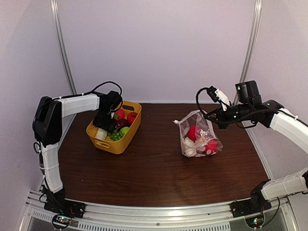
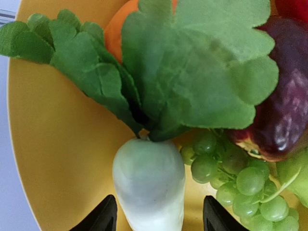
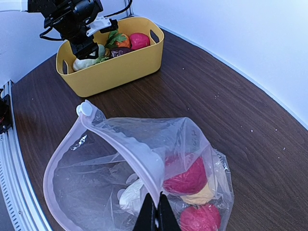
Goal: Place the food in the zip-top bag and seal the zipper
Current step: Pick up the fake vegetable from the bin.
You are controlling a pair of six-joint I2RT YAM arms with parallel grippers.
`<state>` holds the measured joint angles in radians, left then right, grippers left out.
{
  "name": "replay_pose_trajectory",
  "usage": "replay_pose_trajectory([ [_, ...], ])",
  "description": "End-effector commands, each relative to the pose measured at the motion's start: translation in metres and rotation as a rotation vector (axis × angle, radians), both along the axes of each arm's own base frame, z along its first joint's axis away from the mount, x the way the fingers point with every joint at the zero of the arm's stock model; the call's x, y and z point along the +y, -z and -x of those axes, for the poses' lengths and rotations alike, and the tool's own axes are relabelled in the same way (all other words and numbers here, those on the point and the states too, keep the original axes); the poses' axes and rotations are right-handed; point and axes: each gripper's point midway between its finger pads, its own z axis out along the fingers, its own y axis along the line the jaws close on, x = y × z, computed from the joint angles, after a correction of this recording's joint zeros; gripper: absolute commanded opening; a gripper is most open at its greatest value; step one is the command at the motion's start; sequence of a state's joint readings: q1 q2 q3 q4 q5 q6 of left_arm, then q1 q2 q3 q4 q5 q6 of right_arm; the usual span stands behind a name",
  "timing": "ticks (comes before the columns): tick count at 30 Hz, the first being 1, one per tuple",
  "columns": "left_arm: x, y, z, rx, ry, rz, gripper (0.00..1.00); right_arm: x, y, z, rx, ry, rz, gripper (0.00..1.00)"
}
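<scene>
- Left gripper (image 2: 159, 219): jaws apart astride white radish (image 2: 149, 187) in yellow tub (image 2: 62, 159), far left (pickup likely next).
- Right gripper (image 3: 156, 214): jaws clamped on zip-top bag (image 3: 91, 192) rim; holds mouth open for loading.

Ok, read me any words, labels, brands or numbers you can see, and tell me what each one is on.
None: no text can be read in any view. The clear zip-top bag and the yellow tub show no legible print, label or number.

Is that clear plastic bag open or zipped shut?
Open: the zip-top bag gapes in a wide loop, one rim pinched by the right gripper.
</scene>
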<state>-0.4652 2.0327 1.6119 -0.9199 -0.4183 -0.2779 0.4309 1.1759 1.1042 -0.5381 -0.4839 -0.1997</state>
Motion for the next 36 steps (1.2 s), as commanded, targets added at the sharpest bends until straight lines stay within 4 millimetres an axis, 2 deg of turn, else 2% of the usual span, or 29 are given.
replay_pose_trajectory([
  [1, 0.013, 0.007, -0.003, 0.017, -0.007, -0.058, 0.62, -0.001, -0.004, 0.001, -0.016, -0.002, -0.019, 0.0],
  [13, 0.021, 0.027, -0.006, 0.062, -0.021, -0.073, 0.58, -0.001, -0.003, 0.002, -0.018, -0.002, -0.021, 0.0],
  [19, 0.02, 0.024, -0.006, 0.059, -0.03, -0.062, 0.45, -0.001, -0.004, 0.002, -0.02, -0.001, -0.021, 0.0],
  [22, 0.018, 0.006, -0.005, 0.029, -0.035, -0.036, 0.41, -0.002, -0.004, 0.003, -0.022, 0.0, -0.021, 0.0],
  [28, 0.011, -0.045, -0.002, -0.067, -0.031, 0.059, 0.34, -0.002, -0.002, 0.001, -0.018, 0.003, -0.018, 0.0],
  [33, -0.004, -0.093, 0.007, -0.155, -0.014, 0.183, 0.33, -0.002, -0.001, 0.0, -0.013, 0.005, -0.014, 0.0],
  [36, -0.019, -0.127, 0.012, -0.217, 0.029, 0.282, 0.32, -0.001, 0.0, -0.002, -0.01, 0.006, -0.012, 0.0],
])
